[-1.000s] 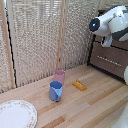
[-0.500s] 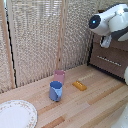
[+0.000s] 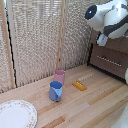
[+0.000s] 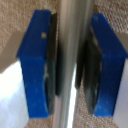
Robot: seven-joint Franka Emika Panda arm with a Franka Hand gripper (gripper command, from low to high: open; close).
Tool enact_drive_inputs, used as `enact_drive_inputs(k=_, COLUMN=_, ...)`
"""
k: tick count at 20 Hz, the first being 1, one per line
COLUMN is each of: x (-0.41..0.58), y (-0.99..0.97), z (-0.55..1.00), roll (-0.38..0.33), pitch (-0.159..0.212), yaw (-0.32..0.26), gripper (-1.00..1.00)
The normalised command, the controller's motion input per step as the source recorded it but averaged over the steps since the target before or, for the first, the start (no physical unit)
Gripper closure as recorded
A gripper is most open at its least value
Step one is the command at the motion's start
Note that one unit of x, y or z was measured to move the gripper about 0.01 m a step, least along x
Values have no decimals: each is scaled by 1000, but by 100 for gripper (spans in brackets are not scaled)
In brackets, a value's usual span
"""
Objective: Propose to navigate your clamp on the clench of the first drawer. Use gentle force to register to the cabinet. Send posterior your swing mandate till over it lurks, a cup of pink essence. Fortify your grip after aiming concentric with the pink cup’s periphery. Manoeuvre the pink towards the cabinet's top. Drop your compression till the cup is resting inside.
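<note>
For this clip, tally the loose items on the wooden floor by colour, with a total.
Pink: 1, the pink cup
Blue: 1, the blue mug
Orange: 1, the small flat orange block
White: 1, the patterned plate
Total: 4

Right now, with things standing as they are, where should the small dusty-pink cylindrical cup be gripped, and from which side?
Probably from above, closing across the rim of the dusty-pink cylindrical cup: it stands upright, without a handle. In the exterior view the blue handled mug sits close in front and the slatted beige blind close behind, crowding any sideways approach.
</note>
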Motion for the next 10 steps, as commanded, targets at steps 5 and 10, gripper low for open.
enact_drive_inputs(k=5, x=-55, y=602, z=-103, roll=30, pitch=24, yaw=78, gripper=100)
enact_drive_inputs(k=10, x=42, y=846, z=-52, roll=-16, pitch=-20, yaw=-139, gripper=100)
